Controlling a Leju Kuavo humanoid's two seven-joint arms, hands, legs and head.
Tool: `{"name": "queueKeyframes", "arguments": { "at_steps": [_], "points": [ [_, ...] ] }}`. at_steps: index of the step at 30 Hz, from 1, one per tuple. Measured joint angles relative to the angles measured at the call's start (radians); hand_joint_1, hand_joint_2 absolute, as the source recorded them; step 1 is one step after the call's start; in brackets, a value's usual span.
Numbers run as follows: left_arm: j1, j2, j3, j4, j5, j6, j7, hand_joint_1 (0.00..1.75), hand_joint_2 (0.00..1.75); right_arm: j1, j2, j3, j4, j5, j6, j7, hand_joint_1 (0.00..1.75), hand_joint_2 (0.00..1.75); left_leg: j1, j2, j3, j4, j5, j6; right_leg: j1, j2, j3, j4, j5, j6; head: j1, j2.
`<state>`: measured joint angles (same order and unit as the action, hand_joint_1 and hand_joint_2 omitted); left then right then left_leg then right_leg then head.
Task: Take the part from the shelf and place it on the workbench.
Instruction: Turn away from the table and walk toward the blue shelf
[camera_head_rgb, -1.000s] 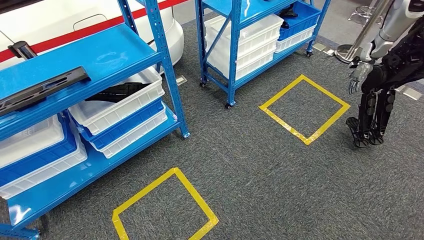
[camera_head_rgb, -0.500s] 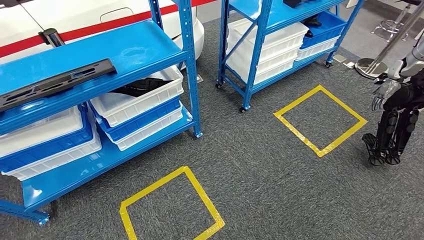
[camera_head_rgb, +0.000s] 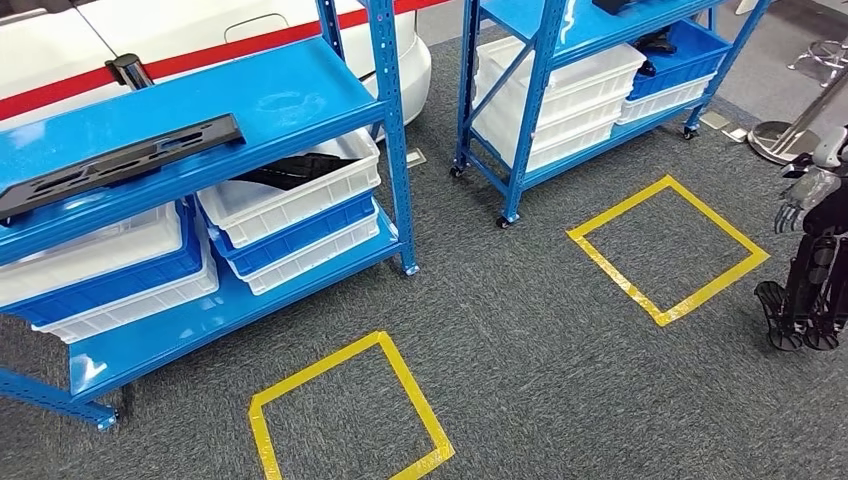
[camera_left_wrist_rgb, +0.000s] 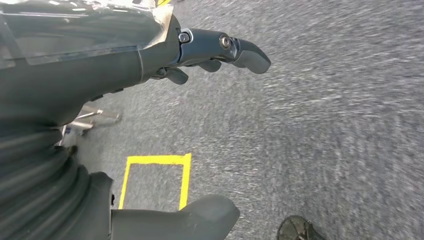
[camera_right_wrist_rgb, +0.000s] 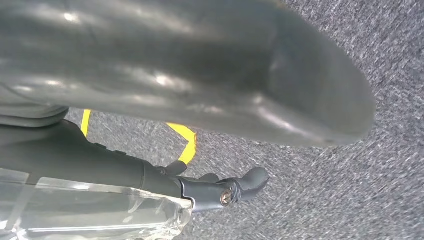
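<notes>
A long flat black part (camera_head_rgb: 120, 160) lies on the upper deck of the blue shelf (camera_head_rgb: 270, 95) at the left of the head view. More black parts (camera_head_rgb: 290, 170) rest in a white bin under that deck. My left hand (camera_left_wrist_rgb: 150, 50) hangs over grey carpet in the left wrist view, fingers and thumb apart, holding nothing. In the right wrist view my right hand (camera_right_wrist_rgb: 190, 95) also hangs above the carpet, with its thumb spread away from its fingers and nothing in it.
White and blue bins (camera_head_rgb: 110, 275) are stacked on the lower decks. A second blue shelf (camera_head_rgb: 545, 90) stands further back. Two yellow tape squares (camera_head_rgb: 345, 410) (camera_head_rgb: 668, 250) mark the carpet. Another humanoid robot (camera_head_rgb: 815, 260) stands at the right edge, and a white car (camera_head_rgb: 200, 30) is behind the shelf.
The whole picture has shifted right: the camera has turned toward the left shelf. The black part lies still on its deck.
</notes>
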<state>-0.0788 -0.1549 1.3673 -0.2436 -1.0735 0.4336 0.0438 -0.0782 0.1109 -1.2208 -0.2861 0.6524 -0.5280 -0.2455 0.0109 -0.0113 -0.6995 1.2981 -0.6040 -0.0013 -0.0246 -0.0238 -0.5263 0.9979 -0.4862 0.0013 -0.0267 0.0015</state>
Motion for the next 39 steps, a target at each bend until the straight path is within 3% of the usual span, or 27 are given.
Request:
{"name": "queueKeyframes", "arguments": {
  "at_steps": [1,2,4,5,6,8,10,12,14,15,16,17,19,21,25,27,29,30,31,32,35,37,39],
  "points": [
    [0.001,0.0,0.0,0.0,0.002,0.003,0.003,0.0,1.75,0.0,0.0,0.001,0.0,0.003,0.0,0.001,0.0,0.0,0.001,0.002,-0.002,-0.005,0.018,0.001,0.001,-0.005,0.002,0.0,-0.002,0.0,0.0,0.0],
    [0.001,-0.001,0.0,0.0,0.003,0.006,0.006,0.0,1.75,0.0,0.0,0.002,0.0,0.006,0.0,0.002,0.0,0.0,0.002,0.006,0.016,-0.049,0.051,0.003,0.001,-0.009,0.004,0.0,-0.003,-0.001,0.0,0.0],
    [0.001,-0.002,0.001,0.0,0.004,0.011,0.011,0.0,1.75,-0.001,-0.001,0.004,0.0,0.011,0.0,0.003,0.0,0.0,-0.003,0.029,0.086,-0.196,0.122,0.015,0.005,-0.017,0.011,0.001,-0.008,0.003,0.0,0.0],
    [0.0,-0.002,0.001,0.0,0.004,0.012,0.012,0.0,1.75,-0.001,-0.001,0.004,0.0,0.015,0.0,0.003,0.0,0.0,-0.006,0.04,0.112,-0.249,0.139,0.021,0.007,-0.021,0.013,0.0,-0.011,0.007,0.0,0.0],
    [0.0,-0.003,0.001,0.0,0.004,0.012,0.013,0.0,1.75,-0.001,-0.001,0.005,0.0,0.019,0.0,0.003,0.0,0.0,-0.01,0.047,0.126,-0.281,0.144,0.027,0.01,-0.025,0.014,0.0,-0.013,0.012,0.001,0.0],
    [0.002,-0.005,0.001,0.0,0.008,0.012,0.015,0.0,1.75,-0.001,-0.001,0.01,0.0,0.032,0.0,0.003,0.0,0.0,-0.016,0.038,0.128,-0.292,0.142,0.038,0.011,-0.035,0.018,-0.006,-0.015,0.023,0.002,0.0],
    [0.004,-0.01,0.004,0.0,0.017,0.014,0.018,0.0,1.75,-0.003,-0.002,0.021,0.0,0.051,0.001,0.003,0.0,0.0,-0.014,0.028,0.139,-0.308,0.152,0.051,0.011,-0.026,0.014,0.012,-0.028,0.031,0.004,0.0],
    [0.002,-0.016,0.009,0.0,0.028,0.021,0.022,0.0,1.75,-0.003,-0.004,0.034,0.0,0.073,0.005,0.004,0.0,0.0,-0.01,0.017,0.147,-0.322,0.162,0.061,0.01,0.0,-0.027,0.103,-0.073,0.025,0.008,0.0],
    [0.0,-0.023,0.016,0.0,0.04,0.03,0.028,0.0,1.75,-0.002,-0.005,0.047,0.0,0.095,0.013,0.006,0.0,0.0,-0.011,0.004,0.146,-0.322,0.162,0.065,0.009,0.013,-0.097,0.236,-0.125,0.02,0.01,0.0],
    [-0.001,-0.029,0.02,0.0,0.046,0.034,0.032,0.0,1.75,-0.002,-0.006,0.056,0.001,0.106,0.018,0.008,0.0,0.0,-0.012,-0.004,0.146,-0.321,0.162,0.065,0.008,0.014,-0.118,0.272,-0.132,0.025,0.01,0.0],
    [-0.001,-0.035,0.025,0.0,0.052,0.039,0.037,0.0,1.75,-0.002,-0.008,0.065,0.001,0.118,0.024,0.01,0.0,0.0,-0.012,-0.012,0.147,-0.321,0.161,0.064,0.008,0.016,-0.124,0.274,-0.124,0.033,0.01,0.0],
    [-0.001,-0.041,0.03,0.0,0.058,0.043,0.041,0.0,1.75,-0.002,-0.011,0.073,0.001,0.129,0.031,0.012,0.0,0.0,-0.012,-0.02,0.148,-0.319,0.16,0.062,0.007,0.017,-0.108,0.232,-0.098,0.043,0.01,0.0],
    [-0.001,-0.053,0.038,-0.001,0.065,0.05,0.047,0.0,1.75,-0.005,-0.017,0.091,0.001,0.145,0.04,0.015,0.0,0.0,-0.013,-0.036,0.148,-0.311,0.155,0.055,0.005,0.029,-0.046,0.089,-0.035,0.058,0.011,0.0],
    [-0.001,-0.062,0.044,-0.002,0.066,0.055,0.051,0.0,1.75,-0.009,-0.021,0.103,0.002,0.154,0.047,0.02,0.0,0.0,-0.017,-0.046,0.146,-0.302,0.145,0.044,0.004,0.039,-0.012,0.005,-0.004,0.049,0.011,0.0],
    [-0.001,-0.071,0.047,-0.006,0.064,0.058,0.052,0.0,1.75,-0.014,-0.023,0.121,0.003,0.161,0.054,0.033,0.0,0.0,-0.012,-0.04,0.139,-0.284,0.129,0.027,0.001,0.029,-0.002,-0.003,0.002,0.016,0.009,0.0],
    [-0.001,-0.072,0.047,-0.007,0.058,0.057,0.052,0.0,1.75,-0.013,-0.024,0.124,0.004,0.161,0.054,0.038,0.0,0.0,-0.008,-0.017,0.101,-0.198,0.076,0.015,-0.003,0.02,0.002,-0.005,0.004,0.007,0.003,0.0],
    [-0.002,-0.073,0.047,-0.008,0.051,0.055,0.051,0.0,1.75,-0.01,-0.025,0.124,0.005,0.16,0.054,0.042,0.0,0.0,-0.003,-0.003,0.031,-0.061,0.012,0.004,-0.001,0.01,0.002,-0.005,0.002,0.002,-0.001,0.0],
    [-0.001,-0.073,0.047,-0.01,0.048,0.052,0.049,0.0,1.75,-0.009,-0.025,0.124,0.005,0.16,0.054,0.044,0.0,0.0,-0.001,-0.001,0.005,-0.014,-0.001,0.002,0.0,0.005,0.002,-0.004,0.001,0.001,-0.001,0.0],
    [-0.001,-0.073,0.047,-0.011,0.044,0.049,0.048,0.0,1.75,-0.009,-0.025,0.124,0.005,0.159,0.053,0.046,0.0,0.0,0.0,0.001,-0.004,-0.006,0.009,0.001,0.001,-0.001,0.004,-0.004,-0.001,0.0,-0.001,0.0],
    [-0.001,-0.073,0.047,-0.013,0.039,0.045,0.046,0.0,1.75,-0.008,-0.025,0.124,0.006,0.158,0.052,0.048,0.0,0.0,0.0,0.004,0.008,-0.038,0.037,0.003,0.001,-0.005,0.006,-0.004,-0.003,0.0,-0.001,0.0],
    [-0.001,-0.071,0.043,-0.019,0.02,0.032,0.041,0.0,1.75,-0.008,-0.024,0.124,0.006,0.15,0.049,0.052,0.0,0.0,-0.005,0.031,0.102,-0.238,0.133,0.02,0.005,-0.015,0.015,-0.005,-0.01,0.006,0.0,0.0],
    [-0.002,-0.068,0.039,-0.023,0.008,0.024,0.041,0.0,1.75,-0.008,-0.022,0.123,0.006,0.143,0.047,0.052,0.0,0.0,-0.013,0.039,0.127,-0.29,0.145,0.031,0.008,-0.021,0.019,-0.006,-0.015,0.016,0.001,0.0],
    [-0.001,-0.065,0.034,-0.024,-0.003,0.019,0.044,0.0,1.75,-0.008,-0.021,0.123,0.006,0.139,0.043,0.052,0.0,0.0,-0.014,0.028,0.13,-0.298,0.148,0.042,0.009,-0.026,0.021,-0.009,-0.017,0.027,0.0,0.0]
  ]
}}
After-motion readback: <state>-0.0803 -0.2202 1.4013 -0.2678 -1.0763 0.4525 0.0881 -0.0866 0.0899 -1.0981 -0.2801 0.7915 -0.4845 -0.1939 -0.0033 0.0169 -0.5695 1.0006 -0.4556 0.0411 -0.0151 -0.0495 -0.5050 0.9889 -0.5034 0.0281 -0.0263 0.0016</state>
